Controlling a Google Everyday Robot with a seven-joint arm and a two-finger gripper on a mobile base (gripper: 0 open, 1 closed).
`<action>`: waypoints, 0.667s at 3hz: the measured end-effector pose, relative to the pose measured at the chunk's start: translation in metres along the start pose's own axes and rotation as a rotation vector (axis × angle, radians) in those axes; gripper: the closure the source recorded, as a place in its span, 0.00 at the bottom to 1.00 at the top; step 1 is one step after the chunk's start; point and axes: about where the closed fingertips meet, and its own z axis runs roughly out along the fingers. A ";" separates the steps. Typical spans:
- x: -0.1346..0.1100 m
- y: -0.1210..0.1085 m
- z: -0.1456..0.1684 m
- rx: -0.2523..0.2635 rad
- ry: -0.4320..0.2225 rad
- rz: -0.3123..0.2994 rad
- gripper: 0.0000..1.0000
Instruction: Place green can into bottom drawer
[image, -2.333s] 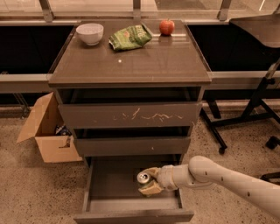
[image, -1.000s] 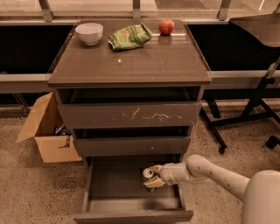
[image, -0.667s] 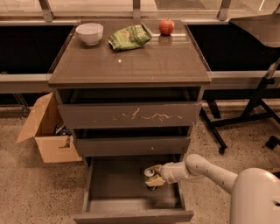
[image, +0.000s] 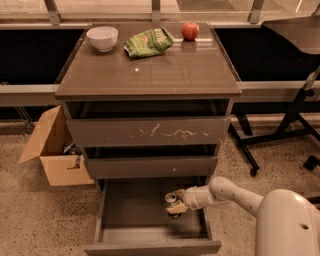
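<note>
- Right, from my remote seat I see the gripper (image: 176, 202) reaching in from the right, low inside the bottom drawer (image: 150, 247), which stands pulled out.
- Its two fingers pinch the green can (image: 171, 198) between them; the can sits upright with its silver top facing up.
- The can is over the right half of the drawer's floor, toward the back; I cannot tell whether its base touches the floor.
- The pale arm (image: 231, 193) runs from the lower right corner across the drawer's right wall.
- Above, the middle drawer (image: 150, 166) and the scratched drawer (image: 147, 131) both stand slightly out.
- On the cabinet top (image: 150, 72) I see a white bowl (image: 102, 38), a green snack bag (image: 148, 42) and a red apple (image: 190, 30).
- A cardboard box (image: 55, 150) stands open on the floor, left of the cabinet.
</note>
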 end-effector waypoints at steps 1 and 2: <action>0.028 -0.013 0.016 0.018 0.053 0.035 1.00; 0.045 -0.022 0.032 0.022 0.090 0.044 0.84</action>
